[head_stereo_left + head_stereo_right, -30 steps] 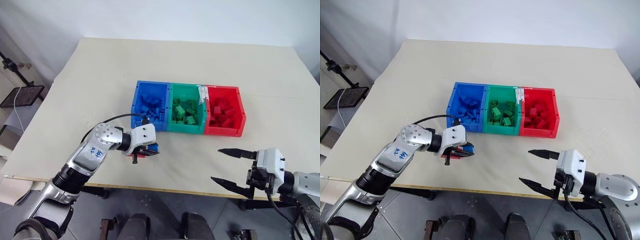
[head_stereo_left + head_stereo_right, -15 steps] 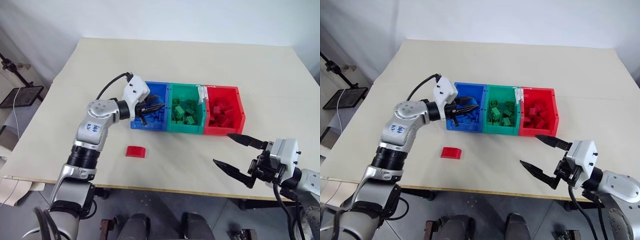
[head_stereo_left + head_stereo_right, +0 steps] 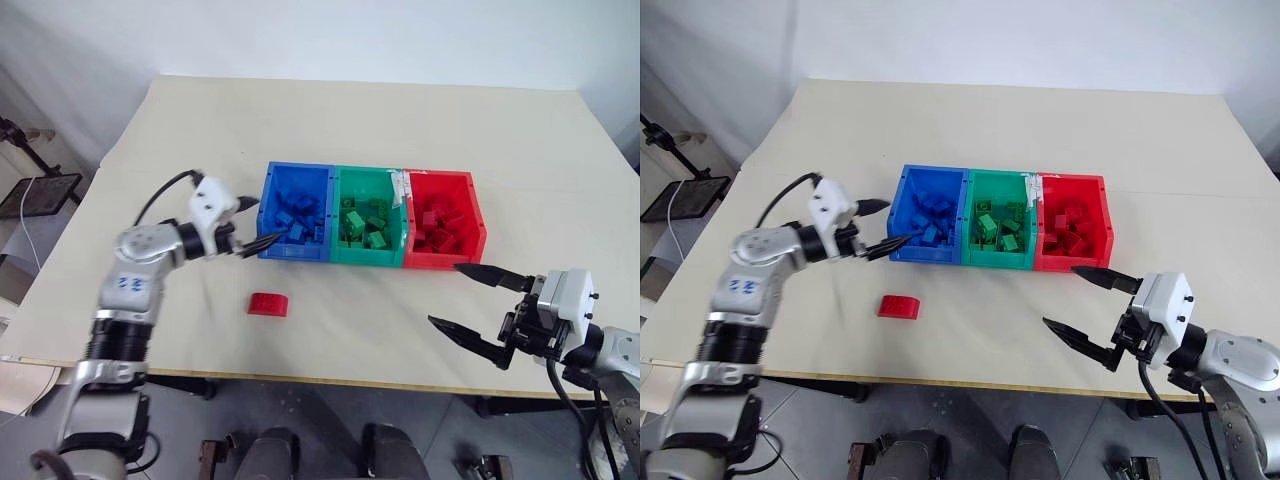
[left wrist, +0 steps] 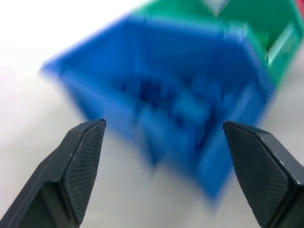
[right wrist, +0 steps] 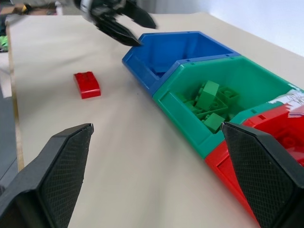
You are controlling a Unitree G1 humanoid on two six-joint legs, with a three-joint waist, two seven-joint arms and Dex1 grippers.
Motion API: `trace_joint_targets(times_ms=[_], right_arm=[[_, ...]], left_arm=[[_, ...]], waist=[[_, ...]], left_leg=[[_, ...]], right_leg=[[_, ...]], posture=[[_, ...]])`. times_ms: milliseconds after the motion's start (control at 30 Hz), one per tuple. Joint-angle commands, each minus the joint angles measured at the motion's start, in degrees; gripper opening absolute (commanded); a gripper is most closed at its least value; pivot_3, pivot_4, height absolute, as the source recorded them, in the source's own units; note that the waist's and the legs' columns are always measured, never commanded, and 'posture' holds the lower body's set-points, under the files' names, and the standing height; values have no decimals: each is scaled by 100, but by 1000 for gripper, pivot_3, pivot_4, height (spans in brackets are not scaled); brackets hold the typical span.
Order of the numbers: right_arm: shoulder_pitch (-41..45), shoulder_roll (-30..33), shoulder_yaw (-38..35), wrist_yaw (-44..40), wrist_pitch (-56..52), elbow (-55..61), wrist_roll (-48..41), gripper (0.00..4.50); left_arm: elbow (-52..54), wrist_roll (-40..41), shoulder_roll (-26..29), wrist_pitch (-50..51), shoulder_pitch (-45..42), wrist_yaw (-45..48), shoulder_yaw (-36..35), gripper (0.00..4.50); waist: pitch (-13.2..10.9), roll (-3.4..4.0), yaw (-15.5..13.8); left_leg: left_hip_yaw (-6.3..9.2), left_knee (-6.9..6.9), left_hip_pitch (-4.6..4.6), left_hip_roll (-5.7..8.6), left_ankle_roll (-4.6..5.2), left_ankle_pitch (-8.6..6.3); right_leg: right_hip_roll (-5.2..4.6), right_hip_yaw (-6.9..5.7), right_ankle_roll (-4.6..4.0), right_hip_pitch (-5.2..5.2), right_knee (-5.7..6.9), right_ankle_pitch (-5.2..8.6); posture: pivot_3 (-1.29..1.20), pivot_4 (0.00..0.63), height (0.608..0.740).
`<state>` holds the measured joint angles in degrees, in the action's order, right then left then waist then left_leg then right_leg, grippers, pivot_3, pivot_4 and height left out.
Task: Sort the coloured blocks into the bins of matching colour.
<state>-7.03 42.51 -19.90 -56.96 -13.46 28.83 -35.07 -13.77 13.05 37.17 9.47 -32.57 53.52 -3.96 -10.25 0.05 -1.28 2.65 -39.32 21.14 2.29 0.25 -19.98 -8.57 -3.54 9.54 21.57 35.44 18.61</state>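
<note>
looking at it now, the left gripper [image 3: 252, 223] has let go and pulled back beside the blue bin [image 3: 272, 190] with fingers spread and empty, so probably a blue one's sorted, while the red block [image 3: 268, 303] sits on the table [image 3: 380, 120] and the right gripper [image 3: 478, 308] waits wide open.

The right gripper [image 5: 156, 175] spreads its two black fingers [image 5: 61, 166] wide apart over the tan table [image 5: 118, 156]. Beyond them a red block [image 5: 87, 84] lies alone beside the joined blue bin [image 5: 178, 50], green bin [image 5: 228, 90] holding green blocks [image 5: 209, 102], and red bin [image 5: 285, 128]. The left gripper [image 5: 135, 26] hangs open at the blue bin's corner.
</note>
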Motion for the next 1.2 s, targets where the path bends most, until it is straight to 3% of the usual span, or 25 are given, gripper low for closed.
trace_joint_targets(times_ms=[33,300,400,600,900,1000,1200], right_arm=[[175,153,170,-308,175,-61,39,4500],[353,291,418,-706,265,-295,170,4500],[344,297,387,-734,263,-329,203,4500],[92,395,291,-772,152,-242,185,4500],[-191,537,428,-768,-167,55,133,4500],[-305,495,426,-734,-150,138,198,4500],[-721,421,175,-598,-24,224,271,4500]], left_arm=[[-130,320,559,-531,254,761,-445,4352],[-717,379,1202,-610,455,1647,-439,4352],[-181,201,1243,-867,640,2066,-32,4352],[1118,-147,1337,-170,649,2433,993,4352],[896,-1263,968,19,199,2030,2073,4352],[675,-1349,859,1,28,2008,2168,3869],[697,-1037,666,313,-214,2118,2084,2101]], waist=[[0,0,-7],[0,-1,-9],[0,0,0],[-1,-1,-8],[0,0,-7],[4,6,-43],[4,6,-49]], left_leg=[[1,-1,1,0,0,0],[3,-1,2,3,2,-1],[1,1,0,1,2,-1],[3,0,4,-2,2,-1],[-3,4,0,-1,2,-1],[-3,3,-3,1,3,0],[-1,-5,-2,3,5,0]], right_leg=[[-1,0,0,-1,0,0],[-2,-4,0,-4,0,0],[-1,-4,0,-2,1,0],[-3,-3,0,-3,0,0],[1,-1,0,-1,1,0],[-1,0,0,-7,1,0],[-2,0,0,-11,1,0]], posture=[[0,150,740],[0,150,740],[0,150,740],[0,150,740],[0,150,740],[0,150,740],[0,150,740]])
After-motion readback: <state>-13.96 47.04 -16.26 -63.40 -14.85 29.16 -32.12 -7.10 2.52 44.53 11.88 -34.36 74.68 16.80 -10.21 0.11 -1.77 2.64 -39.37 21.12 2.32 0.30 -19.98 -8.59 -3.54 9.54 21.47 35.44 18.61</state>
